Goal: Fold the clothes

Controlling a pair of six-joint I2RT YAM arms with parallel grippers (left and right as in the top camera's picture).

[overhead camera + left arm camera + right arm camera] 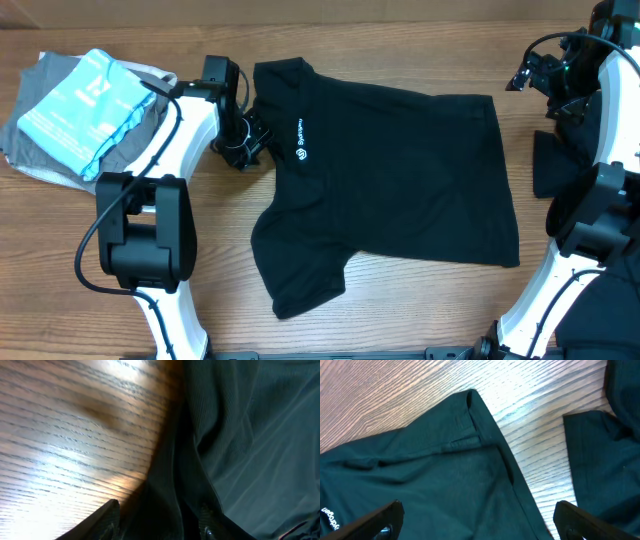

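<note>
Left gripper (246, 140) seemingly touches T-shirt (400, 170) collar edge

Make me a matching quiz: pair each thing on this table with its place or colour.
Things:
1. T-shirt
2. pile of clothes
3. right end effector
4. left end effector

Descriptions:
A. grey and light blue, far left
B. black, spread out in the middle
C. at the shirt's neck edge
D. open wide above a shirt corner

Pairs: 1-B, 2-A, 3-D, 4-C
</note>
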